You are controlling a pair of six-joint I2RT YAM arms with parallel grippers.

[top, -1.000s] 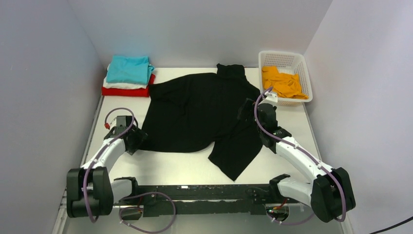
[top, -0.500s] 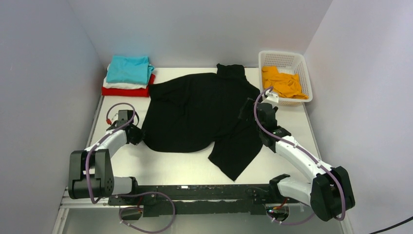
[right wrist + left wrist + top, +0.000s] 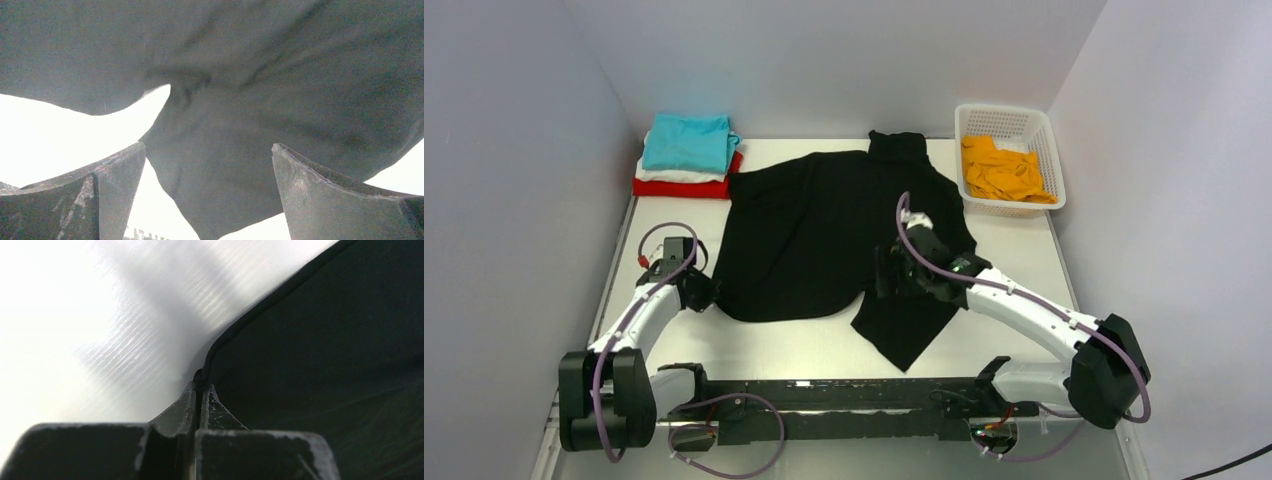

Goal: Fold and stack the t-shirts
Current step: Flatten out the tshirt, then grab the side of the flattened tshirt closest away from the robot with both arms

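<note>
The large black t-shirt [image 3: 824,230] lies spread across the middle of the table. At its left hem, my left gripper [image 3: 707,292] is shut on the edge of the cloth. In the left wrist view the hem [image 3: 210,352] runs straight into the closed jaws of that left gripper [image 3: 200,387]. My right gripper [image 3: 886,275] hovers open over the shirt's lower right part. In the right wrist view the black cloth [image 3: 250,75] shows between the spread jaws of the right gripper [image 3: 207,146], untouched.
Folded teal [image 3: 688,142], white [image 3: 662,174] and red [image 3: 686,187] t-shirts are stacked at the back left corner. A white lattice basket [image 3: 1007,108] at the back right holds a crumpled orange t-shirt [image 3: 1004,170]. Walls close in on both sides.
My left gripper has shut on the black shirt's left hem. The right arm has swung left from the shirt's right edge to above its lower middle, still open.
</note>
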